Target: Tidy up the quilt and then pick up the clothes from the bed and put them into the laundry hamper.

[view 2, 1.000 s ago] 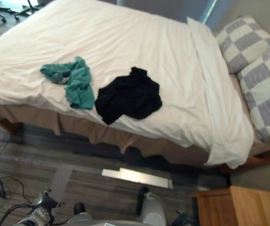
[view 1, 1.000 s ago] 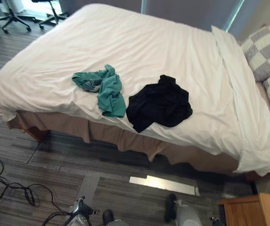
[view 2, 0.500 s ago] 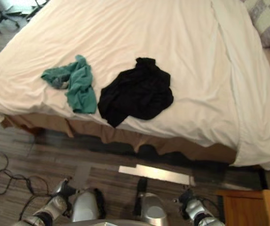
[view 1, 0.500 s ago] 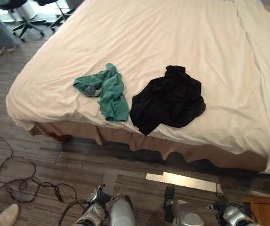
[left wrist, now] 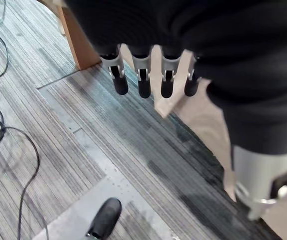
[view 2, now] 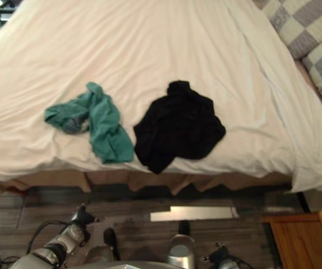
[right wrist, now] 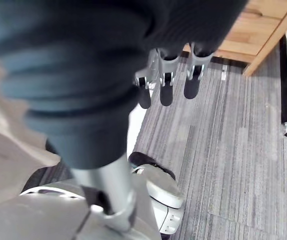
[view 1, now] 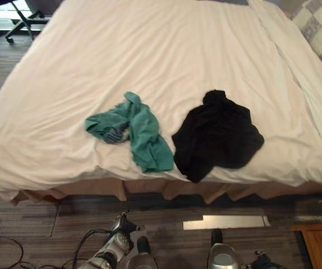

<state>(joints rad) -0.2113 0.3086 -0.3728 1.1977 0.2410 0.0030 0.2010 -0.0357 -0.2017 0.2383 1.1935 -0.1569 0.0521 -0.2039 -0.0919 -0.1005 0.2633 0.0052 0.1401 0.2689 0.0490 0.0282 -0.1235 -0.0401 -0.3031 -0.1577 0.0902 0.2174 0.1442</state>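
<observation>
Bed [view 1: 150, 50] edges cropped; green garment [view 1: 133, 128], black garment [view 1: 217, 137] crumpled; left hand [left wrist: 143, 75], right hand [right wrist: 168, 80] relaxed, empty.

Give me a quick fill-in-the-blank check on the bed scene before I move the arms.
1. The green garment lies on the white quilt to the robot's ____ of the black garment.
2. Both garments lie near the bed edge ____ to the robot.
3. The left hand hangs over the floor with straight fingers and holds ____.
4. The checked pillows sit at the robot's ____ end of the bed.

Missing words: left; nearest; nothing; right
</observation>
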